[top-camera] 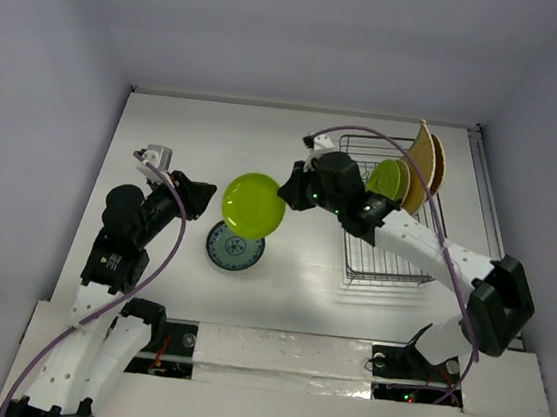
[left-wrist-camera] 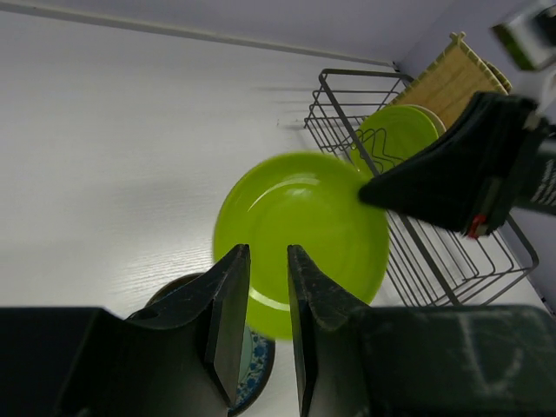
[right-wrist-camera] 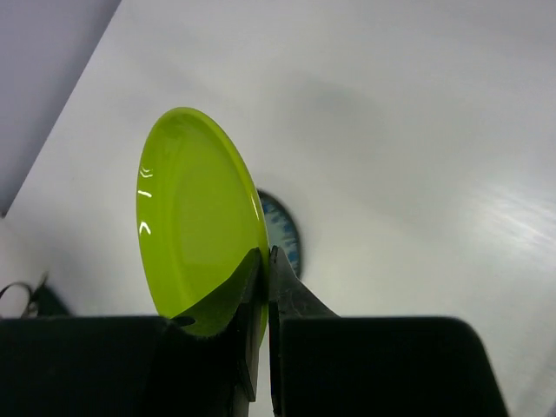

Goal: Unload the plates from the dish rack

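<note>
lime-green plate (top-camera: 253,205) hangs in the air left of the dish rack (top-camera: 385,266). my right jaws are closed tight on the thin edge of its right rim. it is round, smooth and glossy, and it tilts steeply rather than lying level. just below its near edge, a small blue-green patterned plate (top-camera: 233,250) lies flat on the white worktop (top-camera: 186,138). i judge that to be the stacking spot, so the coming move is downward while levelling out. my left jaws sit just beside the held plate's left rim, slightly parted and holding nothing. in the dark thin-wire rack, a second lime-green plate (top-camera: 388,179) and ribbed yellow square plates (top-camera: 422,162) stand on edge.
</note>
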You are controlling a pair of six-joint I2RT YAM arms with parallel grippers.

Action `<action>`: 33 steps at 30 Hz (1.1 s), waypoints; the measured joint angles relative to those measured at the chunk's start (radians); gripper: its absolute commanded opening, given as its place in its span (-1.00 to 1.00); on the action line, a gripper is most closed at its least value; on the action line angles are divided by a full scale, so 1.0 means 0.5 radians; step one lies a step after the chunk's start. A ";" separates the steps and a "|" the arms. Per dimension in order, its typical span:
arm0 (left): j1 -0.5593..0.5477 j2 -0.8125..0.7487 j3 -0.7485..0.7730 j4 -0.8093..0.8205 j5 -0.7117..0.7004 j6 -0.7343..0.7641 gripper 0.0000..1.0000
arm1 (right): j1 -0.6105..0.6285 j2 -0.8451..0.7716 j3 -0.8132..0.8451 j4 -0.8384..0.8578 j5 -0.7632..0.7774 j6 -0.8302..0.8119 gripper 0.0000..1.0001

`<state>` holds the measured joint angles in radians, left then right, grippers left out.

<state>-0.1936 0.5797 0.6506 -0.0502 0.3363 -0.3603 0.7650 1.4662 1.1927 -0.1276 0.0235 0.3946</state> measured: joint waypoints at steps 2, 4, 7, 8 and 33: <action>0.008 -0.001 0.000 0.000 0.000 0.000 -0.57 | 0.069 0.104 -0.023 0.075 -0.091 0.056 -1.00; 0.011 -0.001 0.000 0.000 -0.001 0.000 -0.57 | 0.108 0.185 -0.034 0.123 -0.172 0.104 -1.00; 0.011 -0.001 0.000 0.000 -0.001 0.000 -0.57 | 0.166 0.315 -0.036 0.225 -0.253 0.169 -1.00; 0.011 -0.001 0.000 -0.001 -0.001 0.000 -0.57 | 0.179 0.352 -0.039 0.259 -0.264 0.191 -1.00; 0.011 -0.002 0.000 0.000 0.002 -0.001 -0.56 | 0.202 0.682 -0.185 0.444 -0.265 0.344 -0.17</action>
<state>-0.1879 0.5785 0.6506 -0.0502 0.3374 -0.3607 0.8661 1.8072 1.1004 0.0944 -0.1089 0.5667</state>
